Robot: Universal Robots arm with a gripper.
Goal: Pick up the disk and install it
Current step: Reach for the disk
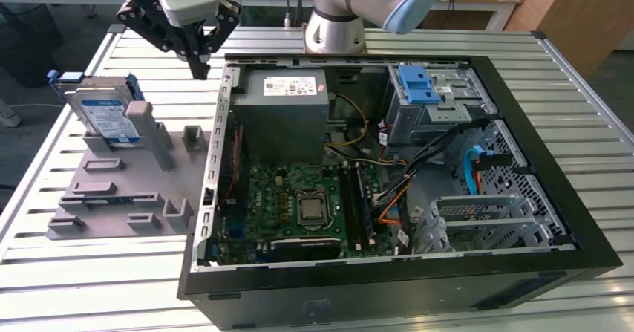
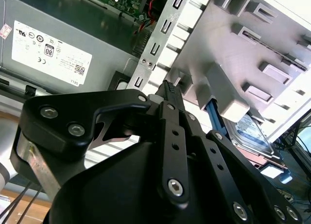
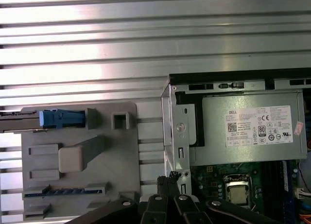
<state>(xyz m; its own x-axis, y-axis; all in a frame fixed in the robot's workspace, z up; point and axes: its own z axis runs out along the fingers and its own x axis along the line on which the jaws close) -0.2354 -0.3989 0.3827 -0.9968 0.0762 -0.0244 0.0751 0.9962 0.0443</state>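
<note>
One disk point(image 1: 104, 116) with white-and-blue label, upright in the grey rack point(image 1: 109, 191), apart from the clenched, empty gripper point(image 1: 200, 70).

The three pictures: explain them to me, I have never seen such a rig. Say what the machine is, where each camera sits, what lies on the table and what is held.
The machine is a robot arm standing on a slatted metal table; its black gripper is its hand. The exterior view comes from a camera off the arm; both wrist views come from cameras riding near the gripper. On the table lie an open computer case and a grey holder. The disk, silver with a blue frame, stands upright in that holder. The gripper is shut and holds nothing; it hangs by the case's corner, apart from the disk.
</note>
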